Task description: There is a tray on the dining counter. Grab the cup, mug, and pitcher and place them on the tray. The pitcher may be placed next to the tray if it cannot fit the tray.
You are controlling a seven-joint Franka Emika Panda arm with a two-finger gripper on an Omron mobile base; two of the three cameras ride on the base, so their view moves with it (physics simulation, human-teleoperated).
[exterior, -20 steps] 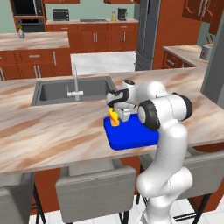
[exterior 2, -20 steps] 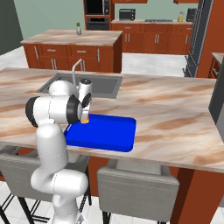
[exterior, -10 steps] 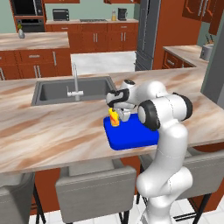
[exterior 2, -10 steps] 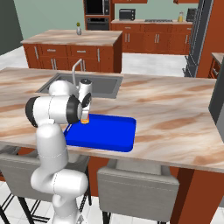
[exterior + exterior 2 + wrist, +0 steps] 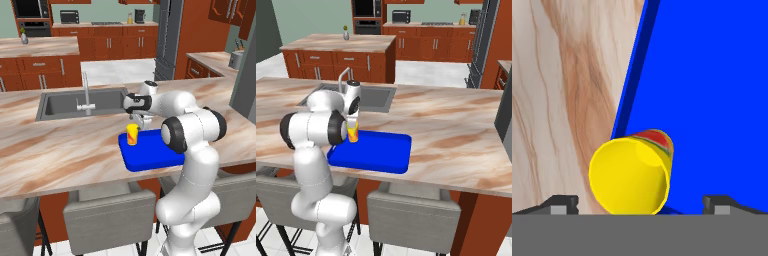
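Gripper: the gripper hangs just above the cup, pointing down, with its two fingertips spread wide apart, one on each side of the cup's rim and clear of it; nothing is clamped between them.
Cup: the yellow cup stands upright on the tray, at the corner nearest the sink, close to the tray's edge; a red-orange mark shows on its side, and its open mouth faces up toward the hand.
Tray: the blue tray lies flat on the dining counter, near the counter's front edge, with only the cup on it.
Dining counter: the marbled dining counter runs across both base views, bare stone lying beside the tray's rim.
Sink: a steel sink with a faucet is set into the counter, behind the tray and off to the arm's left.
Stools: grey stools stand under the counter's near edge.
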